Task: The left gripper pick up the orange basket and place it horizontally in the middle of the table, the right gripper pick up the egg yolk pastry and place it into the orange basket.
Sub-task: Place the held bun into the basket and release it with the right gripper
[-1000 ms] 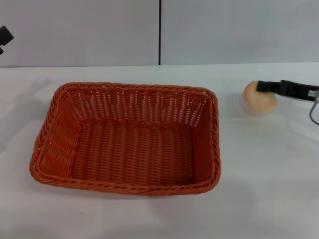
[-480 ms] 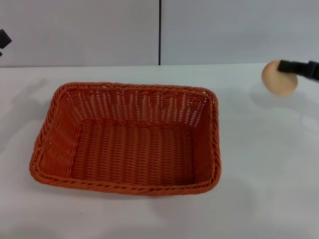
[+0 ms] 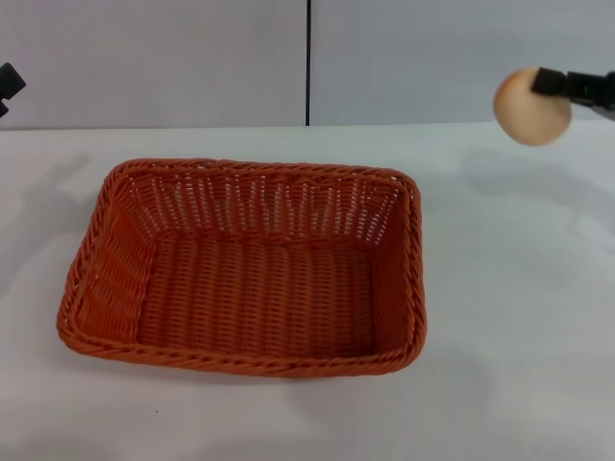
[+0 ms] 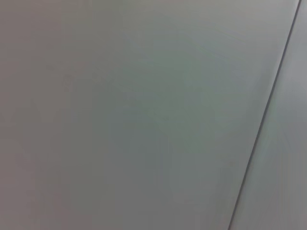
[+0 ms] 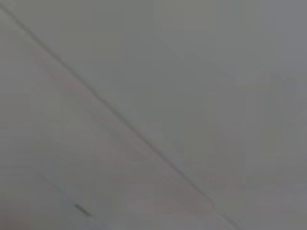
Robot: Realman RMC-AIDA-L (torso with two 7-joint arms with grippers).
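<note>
The orange basket (image 3: 245, 267) lies lengthwise on the white table (image 3: 509, 317), left of centre in the head view, and it holds nothing. High at the far right, the egg yolk pastry (image 3: 528, 106) hangs in the air well above the table, with my right gripper (image 3: 546, 84) shut on it; black fingers reach in from the right edge. A small black part of my left gripper (image 3: 8, 84) shows at the far left edge, raised and away from the basket. Both wrist views show only grey wall.
A grey wall with a dark vertical seam (image 3: 308, 62) stands behind the table. Bare table surface lies right of the basket and along the front edge.
The right gripper has lifted the pastry off the table, carrying it upward. The basket has stayed put and the left gripper has barely moved.
</note>
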